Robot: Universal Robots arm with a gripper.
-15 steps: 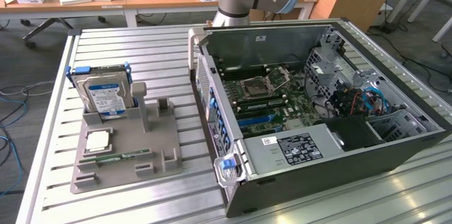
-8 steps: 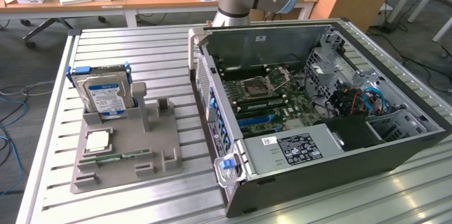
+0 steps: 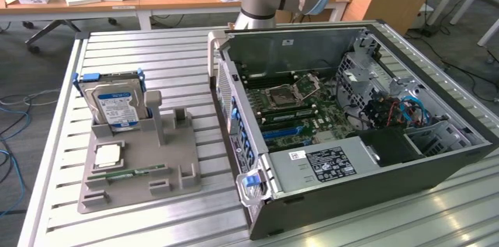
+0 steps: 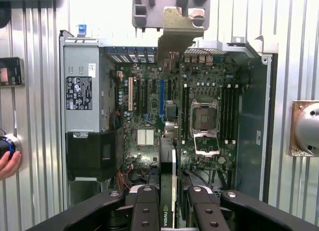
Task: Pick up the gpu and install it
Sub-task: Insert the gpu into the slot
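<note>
Gpu (image 4: pixel 174 36) is clamped edge-on in the partly closed pincer (image 4: pixel 167 206) and is held high above the open computer case (image 3: pixel 436 165) on the worktop (image 3: pixel 156 54).

Not much you can actually read here, tbh. The one clear brand is the NVIDIA logo, on the black cooler of the gpu (image 4: pixel 165 217), a thin green circuit card seen edge-on. The boxy silver power supply (image 3: pixel 328 162) in a corner of the open black computer case (image 3: pixel 436 159) carries a black label and a small white sticker, print too tiny to make out. Same story for the blue-white label on the silver hard drive (image 3: pixel 117 104), standing in the grey plastic holder (image 3: pixel 140 165) near the slatted metal bench (image 3: pixel 156 54) edge on the exterior view's left.
</note>
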